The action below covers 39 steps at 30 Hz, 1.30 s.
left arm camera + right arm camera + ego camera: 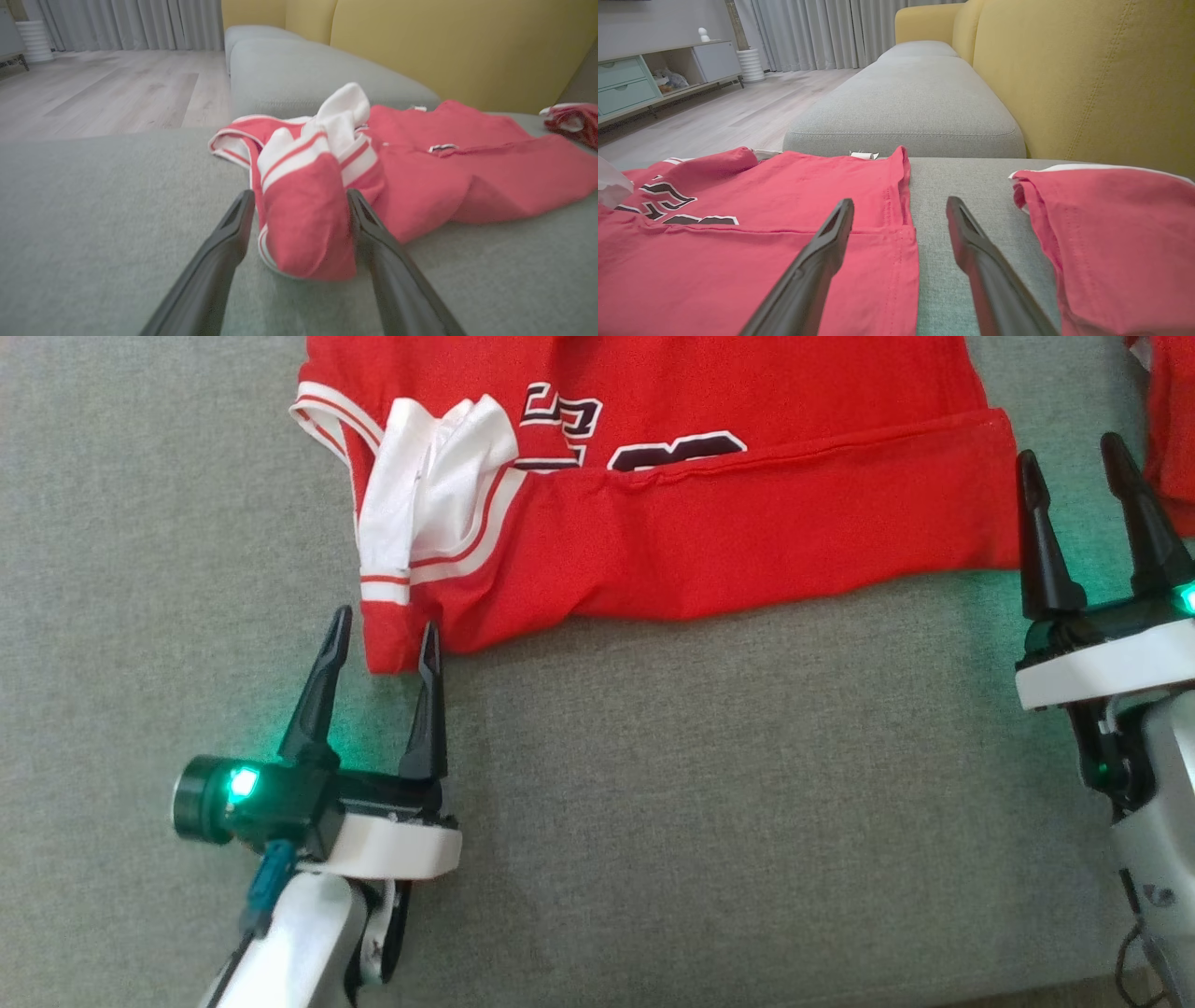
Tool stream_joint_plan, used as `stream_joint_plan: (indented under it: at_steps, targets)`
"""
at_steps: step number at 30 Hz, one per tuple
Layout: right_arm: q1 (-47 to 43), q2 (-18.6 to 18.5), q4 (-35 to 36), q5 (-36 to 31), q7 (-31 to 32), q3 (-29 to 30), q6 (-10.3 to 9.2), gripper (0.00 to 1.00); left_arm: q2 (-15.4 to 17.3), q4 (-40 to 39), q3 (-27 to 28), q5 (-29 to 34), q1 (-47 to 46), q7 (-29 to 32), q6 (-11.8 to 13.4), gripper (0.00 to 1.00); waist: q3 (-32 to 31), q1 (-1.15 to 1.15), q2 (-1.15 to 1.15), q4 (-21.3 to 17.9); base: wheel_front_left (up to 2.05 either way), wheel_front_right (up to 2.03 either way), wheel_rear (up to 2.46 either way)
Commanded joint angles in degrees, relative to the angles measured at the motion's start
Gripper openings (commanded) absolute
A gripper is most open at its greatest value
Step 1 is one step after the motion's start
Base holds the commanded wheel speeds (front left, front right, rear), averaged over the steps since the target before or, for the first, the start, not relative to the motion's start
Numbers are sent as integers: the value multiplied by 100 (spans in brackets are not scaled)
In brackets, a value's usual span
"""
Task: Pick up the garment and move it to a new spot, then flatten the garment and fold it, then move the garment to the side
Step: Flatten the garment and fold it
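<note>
The garment (709, 541) is bright red, its sleeve trimmed in white with thin red stripes. Its lettering (672, 453) is black, edged white. The sofa seat (653, 803) is flecked grey and the backrest (1087, 79) mustard yellow. A second cloth (1111, 233) is red with a white edge. The fingers (428, 709) are black, beside a green light (243, 782). The curtains (822, 32) are grey, the floor (117, 88) pale wood-grain and the drawers (621, 84) mint.

The garment (709, 541) is soft red cloth, not shiny. The sofa seat (653, 803) is rough grey woven cloth. The left gripper (386, 619) has smooth dark plastic fingers (317, 691). The floor (738, 107) is pale wood.
</note>
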<state>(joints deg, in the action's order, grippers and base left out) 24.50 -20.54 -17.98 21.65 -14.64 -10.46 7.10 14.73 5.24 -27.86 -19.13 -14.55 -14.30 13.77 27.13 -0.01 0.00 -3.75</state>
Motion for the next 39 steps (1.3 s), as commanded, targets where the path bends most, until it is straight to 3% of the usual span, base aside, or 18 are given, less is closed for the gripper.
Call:
stream_joint_plan:
  at_steps: [1, 10, 11, 12, 13, 14, 16, 17, 26, 27, 28, 29, 37, 39]
  targets:
    - [-95, -44, 162, -34, -35, -31, 39, 100, 44, -101, 177, 47, 41, 12, 57, 100, -3, 1, 0, -2, 0, 0, 0]
    - [-149, 23, 84, -51, -35, -12, 39, 100, -107, 70, 172, 162, 108, 253, 535, 100, -39, 1, 0, 12, 0, 0, 0]
    - [-165, 36, 46, -36, -36, -20, 39, 100, -114, 49, 162, 169, 126, 261, 557, 93, -41, 1, 0, 20, 0, 0, 0]
    - [-176, 46, 6, -17, -36, -29, 39, 100, -121, 32, 150, 171, 143, 278, 576, 80, -44, 1, 0, 30, 0, 0, 0]
    - [-186, 53, -33, 1, -36, -38, 39, 100, -126, 14, 140, 172, 156, 292, 591, 54, -46, 1, 0, 39, 0, 0, 0]
    - [-195, 57, -80, 21, -36, -55, 39, 100, -130, 3, 134, 169, 169, 316, 607, 44, -50, 1, 0, 47, 0, 0, 0]
    - [-211, 62, -194, 92, -36, -98, 39, 100, -142, -37, 132, 156, 190, 317, 628, 9, -58, 1, 0, 62, 0, 0, 0]
    - [-213, 59, -252, 134, -36, -127, 39, 100, -140, -56, 125, 154, 198, 311, 627, 0, -61, 1, 0, 70, 0, 0, 0]
    - [-85, -2, -1063, 813, 179, -565, 39, 100, -77, -246, 42, 75, 196, 204, 407, 0, -76, 1, 0, 147, 0, 0, 0]
    - [-62, -17, -1107, 923, 246, -639, 39, 85, -61, -277, 43, 64, 193, 189, 379, 0, -79, 1, 0, 153, 0, 0, 0]
    - [-40, -40, -1124, 1023, 274, -709, 39, 22, -46, -307, 53, 43, 193, 171, 349, 0, -85, 1, 0, 159, 0, 0, 0]
    - [-20, -65, -1120, 1125, 275, -769, 39, 0, -20, -337, 55, 23, 192, 153, 300, 0, -95, 1, 0, 161, 0, 0, 0]
    - [-2, -480, -1034, 1583, 209, -973, 39, 0, 331, -526, 170, -333, 342, 111, -195, 0, -253, 1, 0, 146, 0, 0, 0]
    - [-58, -622, -1004, 1671, 195, -1022, 39, 0, 455, -631, 189, -539, 427, 148, -436, 0, -325, 1, 0, 147, 0, 0, 0]
